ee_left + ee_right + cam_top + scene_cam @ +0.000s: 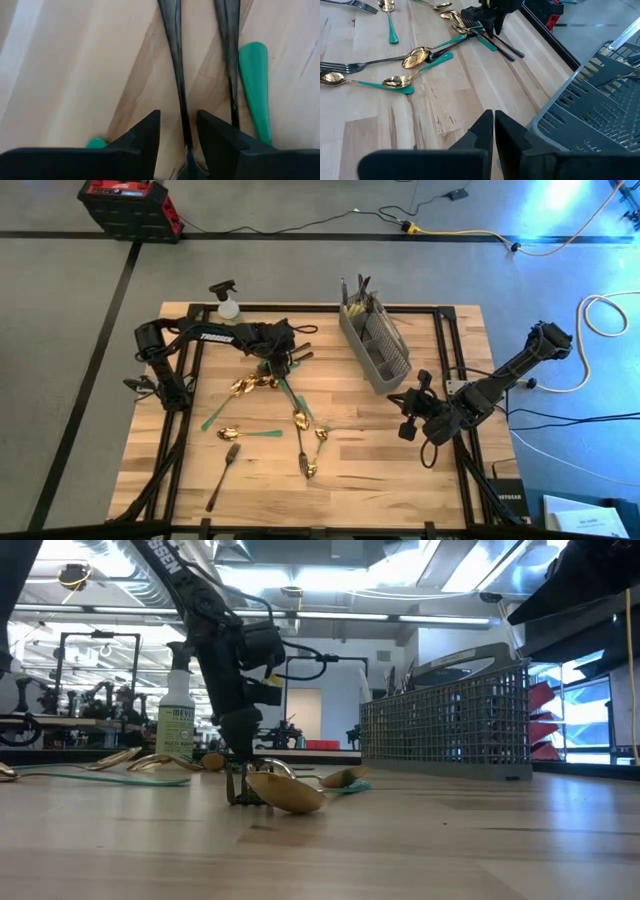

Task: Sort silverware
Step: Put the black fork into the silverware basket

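Pale butcher-block wooden tabletop (380, 470): smooth, satin, visible grain. Gold spoon bowls (416, 56): polished metal, mirror-glossy. Green spoon handles (255, 85): smooth, plastic-looking, semi-gloss. Slim dark utensil handles (176, 60): black, slightly glossy. Grey mesh caddy (450, 730): matt wire grid. Black gripper fingers (142, 135): matt, plastic-like.

Silverware (270, 405) – gold, green-handled and dark forks and spoons, lying flat, scattered across the wooden table's left-centre

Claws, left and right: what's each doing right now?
Left claw: part open over a black utensil handle among the silverware.
Right claw: shut, holding nothing, beside the grey caddy.
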`<state>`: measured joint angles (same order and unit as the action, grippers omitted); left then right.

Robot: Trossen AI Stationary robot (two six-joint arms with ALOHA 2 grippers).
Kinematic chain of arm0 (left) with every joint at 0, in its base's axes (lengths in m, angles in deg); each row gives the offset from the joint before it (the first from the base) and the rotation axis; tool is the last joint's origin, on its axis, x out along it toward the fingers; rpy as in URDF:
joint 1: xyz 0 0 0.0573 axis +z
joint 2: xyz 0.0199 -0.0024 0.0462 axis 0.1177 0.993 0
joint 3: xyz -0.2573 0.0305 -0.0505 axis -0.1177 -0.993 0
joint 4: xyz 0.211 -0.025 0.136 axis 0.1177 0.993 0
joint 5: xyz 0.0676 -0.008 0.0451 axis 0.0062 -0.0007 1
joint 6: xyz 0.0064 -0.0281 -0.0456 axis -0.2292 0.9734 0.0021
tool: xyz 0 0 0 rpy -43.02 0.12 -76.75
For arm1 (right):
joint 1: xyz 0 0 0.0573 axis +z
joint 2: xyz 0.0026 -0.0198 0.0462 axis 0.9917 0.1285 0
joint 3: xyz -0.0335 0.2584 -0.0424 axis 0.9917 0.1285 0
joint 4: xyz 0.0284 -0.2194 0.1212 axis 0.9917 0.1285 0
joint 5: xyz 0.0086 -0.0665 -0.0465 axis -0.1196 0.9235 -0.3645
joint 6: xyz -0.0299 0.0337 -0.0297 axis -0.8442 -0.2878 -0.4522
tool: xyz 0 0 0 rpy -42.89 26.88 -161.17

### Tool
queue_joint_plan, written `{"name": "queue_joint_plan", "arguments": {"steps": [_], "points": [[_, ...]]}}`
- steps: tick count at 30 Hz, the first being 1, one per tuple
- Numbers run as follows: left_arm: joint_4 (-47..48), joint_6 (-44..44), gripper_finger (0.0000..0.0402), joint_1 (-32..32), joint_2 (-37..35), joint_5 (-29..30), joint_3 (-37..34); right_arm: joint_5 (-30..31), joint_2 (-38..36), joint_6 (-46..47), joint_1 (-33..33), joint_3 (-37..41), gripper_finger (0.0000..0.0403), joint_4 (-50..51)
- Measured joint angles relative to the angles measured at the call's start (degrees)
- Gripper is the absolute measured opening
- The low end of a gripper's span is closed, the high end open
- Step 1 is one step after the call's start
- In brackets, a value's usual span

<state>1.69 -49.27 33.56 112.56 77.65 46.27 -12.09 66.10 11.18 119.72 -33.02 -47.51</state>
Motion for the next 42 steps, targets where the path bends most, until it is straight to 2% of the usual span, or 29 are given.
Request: {"name": "queue_joint_plan", "arguments": {"steps": [4,11,19,34,39,42], "points": [[0.4,-1.8,0.0097,0.1,0.4,-1.1,0.2,0.0,0.0,0.0,0.0,0.0,0.0001,0.0],[4.1,-3.3,0.0008,0.1,0.6,-3.7,3.4,0.0,0.0,0.0,0.0,0.0,0.0001,0.0],[6.2,-4.0,0.0002,-0.3,0.8,-2.7,10.0,0.0,0.0,0.0,0.0,0.0,0.0001,0.0],[11.9,-12.6,0.0000,-8.3,0.5,10.0,30.5,0.0,0.0,0.0,0.0,0.0,0.0001,0.0],[12.1,-18.5,0.0000,-10.3,0.5,14.3,34.7,0.0,0.0,0.0,0.0,0.0,0.0001,0.0],[11.8,-25.5,0.0000,-10.8,0.5,16.5,35.7,0.0,0.0,0.0,0.0,0.0,0.0001,0.0]]}}
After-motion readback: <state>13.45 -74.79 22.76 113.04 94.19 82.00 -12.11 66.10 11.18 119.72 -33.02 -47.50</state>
